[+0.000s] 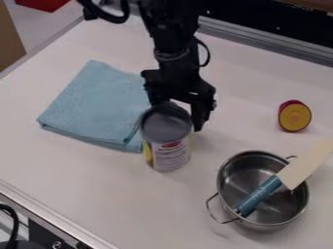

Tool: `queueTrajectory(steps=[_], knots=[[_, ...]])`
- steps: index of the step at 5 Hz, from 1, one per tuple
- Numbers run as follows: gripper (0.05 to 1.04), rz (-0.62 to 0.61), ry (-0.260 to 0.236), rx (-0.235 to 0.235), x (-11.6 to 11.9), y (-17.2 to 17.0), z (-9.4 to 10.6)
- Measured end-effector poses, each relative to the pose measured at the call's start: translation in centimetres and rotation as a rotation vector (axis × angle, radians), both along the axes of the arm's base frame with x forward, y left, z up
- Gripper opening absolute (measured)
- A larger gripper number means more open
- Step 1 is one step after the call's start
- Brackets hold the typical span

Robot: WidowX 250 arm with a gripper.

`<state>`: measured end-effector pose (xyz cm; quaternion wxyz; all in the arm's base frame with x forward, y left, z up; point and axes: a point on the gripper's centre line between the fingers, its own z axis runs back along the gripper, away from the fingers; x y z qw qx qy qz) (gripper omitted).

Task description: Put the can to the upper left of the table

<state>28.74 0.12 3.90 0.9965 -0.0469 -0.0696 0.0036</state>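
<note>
The black two-finger gripper (176, 115) stands open at the tall metal can (168, 138) with a pale printed label, which sits upright near the middle of the white table (84, 168), just beside the folded light-blue cloth (98, 104). If the fingers close off-centre, one may press the wall first and slide or tip the can. A hold confined to the upper rim could slip, since the body is broad and looks smooth. The route toward the upper left likely crosses the cloth; carried too low, the can might drag it or catch a fold, and set down on its edge, it could lean.

The finger on the view's left is partly lost behind the rim, so its tip and any contact cannot be made out. The can's far side is hidden, the label too small to read, and the arm's base cut off above.
</note>
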Motion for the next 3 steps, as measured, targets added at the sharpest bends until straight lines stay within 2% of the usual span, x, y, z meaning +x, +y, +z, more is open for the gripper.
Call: queueTrajectory(steps=[2,3], knots=[[0.998,0.009,-0.04,-0.032,-2.5,1.1,1.2],[0.999,0.024,-0.043,-0.033,-3.1,1.7,1.6]])
